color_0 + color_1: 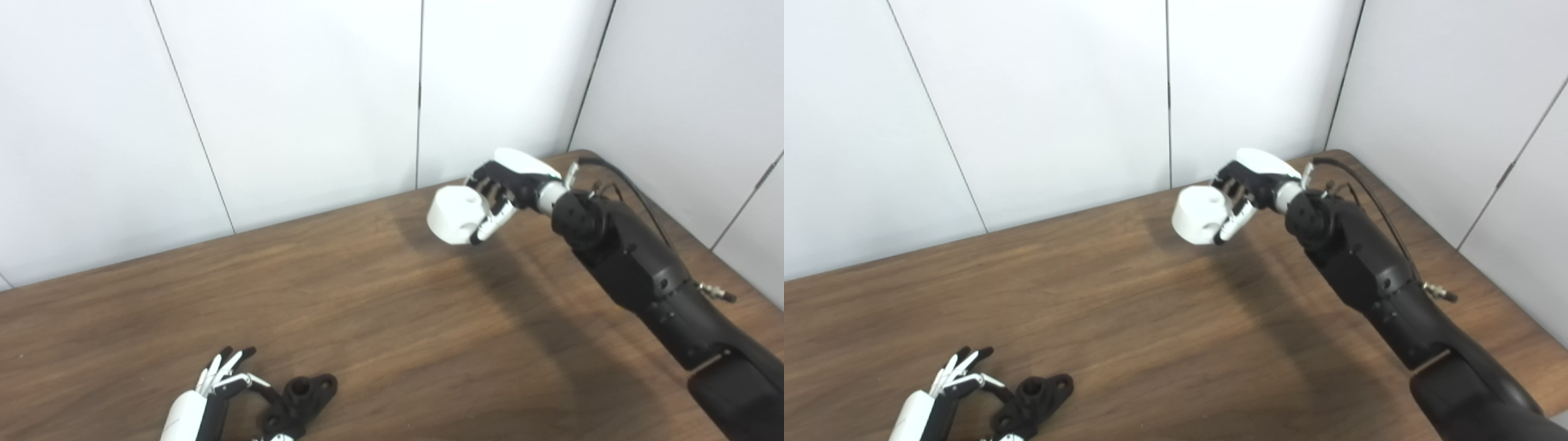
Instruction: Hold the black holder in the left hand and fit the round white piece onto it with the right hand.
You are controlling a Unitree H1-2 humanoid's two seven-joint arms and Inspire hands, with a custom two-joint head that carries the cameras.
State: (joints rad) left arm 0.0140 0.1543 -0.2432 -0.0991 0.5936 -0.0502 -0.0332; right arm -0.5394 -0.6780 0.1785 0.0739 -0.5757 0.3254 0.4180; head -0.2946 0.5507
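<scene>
Right hand [508, 184] raised above the far right part of the wooden counter [392, 306], fingers [490, 228] clamped on the round white piece [456, 214]. The piece is a short, thick cylinder with a small hole in its upper face; it hangs clear of the counter, casting a shadow on the wood below it. The black right forearm [637, 269] runs in from the lower right corner, with a cable [618, 177] looping near the wrist.

Left hand [943, 392] low at the near left edge of the counter, partly cut off by the bottom of the view. Its fingers [961, 364] are spread apart, most pointing up and away. Black holder [1032, 398] is held in this hand, on its right; it shows a round socket and a flanged end with a hole. One finger and the thumb grip the holder's near end. Holder and white piece well apart, at opposite sides of the counter.

White panelled walls [294, 104] behind and to the right.
</scene>
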